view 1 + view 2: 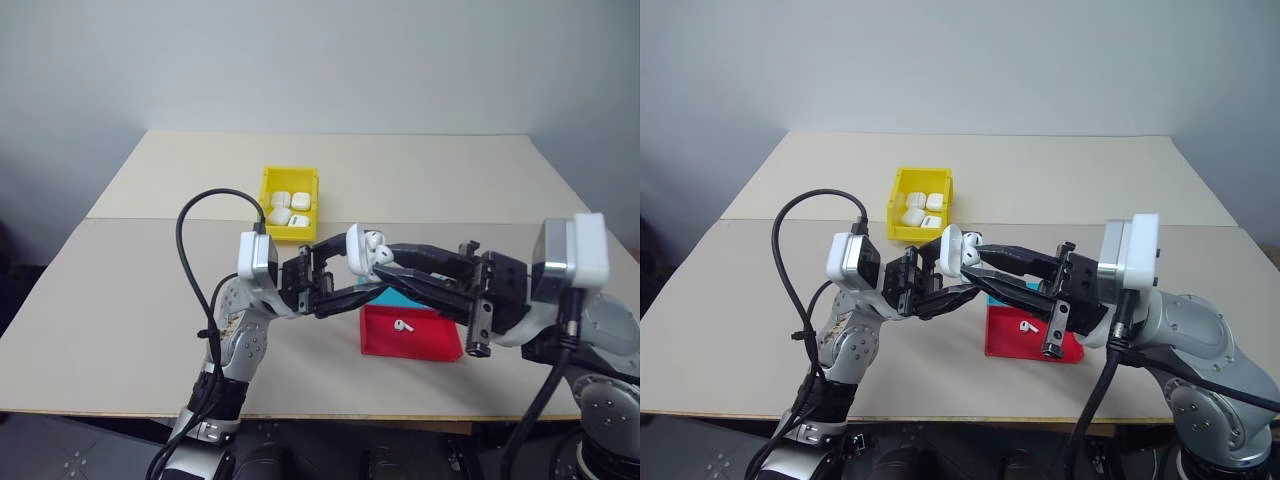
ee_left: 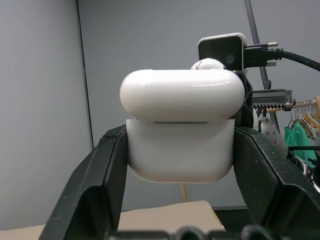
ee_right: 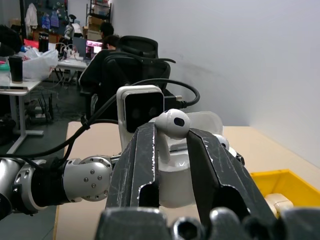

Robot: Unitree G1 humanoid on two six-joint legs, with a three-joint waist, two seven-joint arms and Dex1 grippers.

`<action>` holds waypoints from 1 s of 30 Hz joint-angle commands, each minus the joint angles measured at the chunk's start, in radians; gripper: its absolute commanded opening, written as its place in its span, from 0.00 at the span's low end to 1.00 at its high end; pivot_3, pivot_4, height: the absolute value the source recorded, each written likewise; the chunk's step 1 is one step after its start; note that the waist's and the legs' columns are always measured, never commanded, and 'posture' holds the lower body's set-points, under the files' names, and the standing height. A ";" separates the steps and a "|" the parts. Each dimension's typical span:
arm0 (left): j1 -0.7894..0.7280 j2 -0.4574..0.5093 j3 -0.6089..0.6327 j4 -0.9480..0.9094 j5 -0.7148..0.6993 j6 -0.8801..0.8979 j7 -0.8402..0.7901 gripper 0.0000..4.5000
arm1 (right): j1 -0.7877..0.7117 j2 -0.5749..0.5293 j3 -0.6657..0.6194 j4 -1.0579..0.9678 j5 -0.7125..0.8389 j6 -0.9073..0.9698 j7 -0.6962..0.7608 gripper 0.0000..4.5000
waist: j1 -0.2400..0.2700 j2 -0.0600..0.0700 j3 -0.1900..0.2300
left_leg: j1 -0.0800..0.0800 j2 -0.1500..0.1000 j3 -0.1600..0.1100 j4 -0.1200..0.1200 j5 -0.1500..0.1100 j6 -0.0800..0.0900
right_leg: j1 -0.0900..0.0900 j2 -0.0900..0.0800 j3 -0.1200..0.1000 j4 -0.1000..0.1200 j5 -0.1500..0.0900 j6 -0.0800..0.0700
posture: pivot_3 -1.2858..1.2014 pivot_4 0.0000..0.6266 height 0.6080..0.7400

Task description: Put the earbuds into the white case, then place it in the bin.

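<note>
Above the table point(image 1: 120, 330), the left gripper point(image 2: 180, 165) is clamped on the white case point(image 2: 180, 150), its lid flipped up; the right gripper point(image 3: 172, 145) pinches one of the earbuds point(image 3: 172, 123) right at the case's open mouth, its stem between the two black fingers point(image 3: 137, 165). A second earbud point(image 1: 403, 325) lies in the red tray point(image 1: 440, 345) at about five o'clock from the case; the bin point(image 1: 270, 180) sits at about eleven o'clock, near, holding several more white cases point(image 1: 290, 207).

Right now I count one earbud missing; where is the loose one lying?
In the left eye view, an earbud lies alone in the red tray, below the right gripper.
</note>
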 commanded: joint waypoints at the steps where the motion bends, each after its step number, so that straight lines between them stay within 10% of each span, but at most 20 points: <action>1: 0.000 -0.006 0.010 -0.029 0.008 -0.021 0.005 0.62 | 0.008 -0.017 0.006 -0.006 -0.017 -0.044 0.003 0.20 | 0.000 0.000 0.000 | 0.000 0.000 0.000 0.000 0.000 0.000 | 0.000 0.000 0.000 0.000 0.000 0.000 | 0.52 0.24 1.00; 7: 0.007 -0.008 0.011 -0.028 0.013 -0.025 -0.004 0.62 | 0.011 -0.023 0.036 0.001 -0.032 -0.063 -0.002 0.20 | 0.000 0.000 0.000 | 0.000 0.000 0.000 0.000 0.000 0.000 | 0.000 0.000 0.000 0.000 0.000 0.000 | 0.52 0.24 1.00; 12: 0.003 -0.010 0.013 -0.017 0.017 -0.026 -0.010 0.62 | 0.023 -0.039 0.052 -0.010 -0.085 -0.090 -0.005 0.51 | 0.000 0.000 0.000 | 0.000 0.000 0.000 0.000 0.000 0.000 | 0.000 0.000 0.000 0.000 0.000 0.000 | 0.52 0.24 1.00; 30: -0.083 -0.005 0.001 0.218 0.176 -0.168 -0.062 0.62 | -0.124 -0.213 -0.059 0.088 0.047 -0.072 0.066 0.39 | -0.002 0.000 0.000 | 0.000 0.000 0.000 0.001 0.000 0.000 | 0.000 0.000 0.000 0.000 0.000 0.000 | 0.52 0.24 1.00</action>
